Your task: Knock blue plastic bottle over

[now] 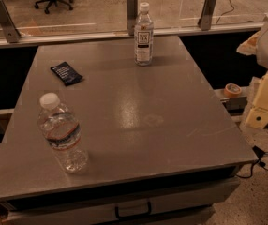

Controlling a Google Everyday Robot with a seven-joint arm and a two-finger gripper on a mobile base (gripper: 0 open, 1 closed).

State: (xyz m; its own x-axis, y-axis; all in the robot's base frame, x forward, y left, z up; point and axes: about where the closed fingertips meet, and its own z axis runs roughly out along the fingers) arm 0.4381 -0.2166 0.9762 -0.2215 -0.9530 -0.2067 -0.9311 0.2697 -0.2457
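The blue plastic bottle [144, 34] is tall, slim and clear, with a white cap and a white label bearing a dark square print. It stands upright at the far middle of the grey table [162, 125]. My gripper [261, 111] is at the right edge of the view, off the table's right side and above its height. It is well to the right of the bottle and nearer to me, and touches nothing.
A wider ribbed clear bottle [62, 134] with a red-and-blue band stands at the front left. A dark snack packet [66, 73] lies at the back left. A roll of tape [232, 89] sits on a ledge to the right. A glass rail with posts [132, 11] runs behind the table.
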